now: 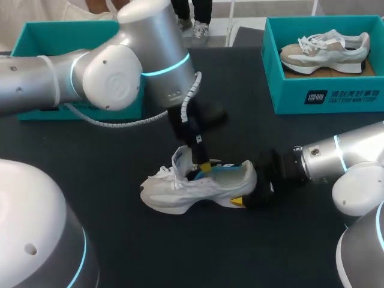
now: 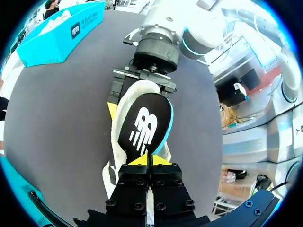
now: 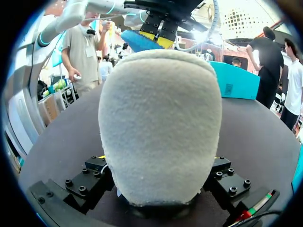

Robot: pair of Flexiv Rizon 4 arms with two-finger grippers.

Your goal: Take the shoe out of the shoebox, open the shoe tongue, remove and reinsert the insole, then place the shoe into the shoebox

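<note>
A white shoe (image 1: 180,192) lies on its sole in the middle of the black table. My right gripper (image 1: 249,193) is shut on its heel (image 3: 161,123), one finger on each side. My left gripper (image 1: 205,167) hangs over the shoe's opening, shut on the edge of a black insole (image 2: 144,125) that has a blue rim and a white logo. The insole slants up out of the shoe (image 2: 120,137), its far end toward the heel and the right gripper (image 2: 142,92). From the right wrist view, the left gripper (image 3: 158,40) and the blue insole (image 3: 137,41) show above the heel.
A teal shoebox (image 1: 324,99) at the back right holds another pale shoe (image 1: 324,51). A second teal box (image 1: 36,33) stands at the back left, partly behind my left arm. Bare black tabletop (image 1: 180,252) lies in front of the shoe.
</note>
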